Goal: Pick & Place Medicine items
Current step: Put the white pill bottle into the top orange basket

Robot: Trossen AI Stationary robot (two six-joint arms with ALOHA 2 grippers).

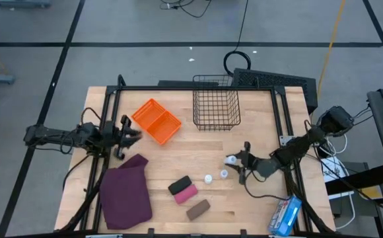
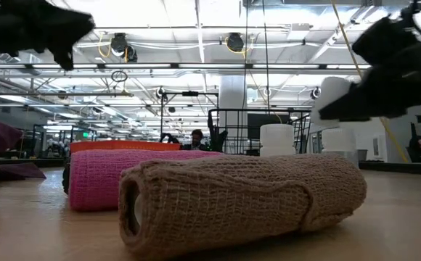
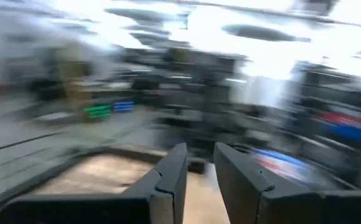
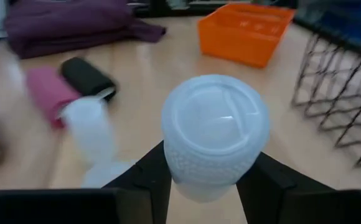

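- While the right gripper [image 1: 234, 160] hangs over the right half of the table [image 1: 257, 205], its 2 fingers are clamped on 1 small white bottle [image 4: 215, 134]; in the right wrist view the bottle's pale cap faces the camera, with a dark finger [image 4: 148, 177] pressed against each side.
- In the high view, 2 more white bottles lie on the wood just beside that gripper: 1 bottle [image 1: 224, 174] directly below it in the picture, the other bottle [image 1: 208, 178] a little farther left.
- The orange tray [image 1: 156, 121] sits at the back left of the table, and the black wire basket [image 1: 216, 109] stands to its right at the back edge.
- A maroon cloth [image 1: 125, 193] lies at the front left.
- 3 rolls lie at the front centre: a black roll [image 1: 179, 184], a pink roll [image 1: 186, 193] touching it, and a brown roll [image 1: 198, 209] nearer the front edge.
- A blue-and-white packet [image 1: 286, 215] rests at the front right corner.
- The left gripper [image 1: 133, 132] moves at the left side, near the tray; its fingers [image 3: 168, 183] stand slightly apart with nothing between them.
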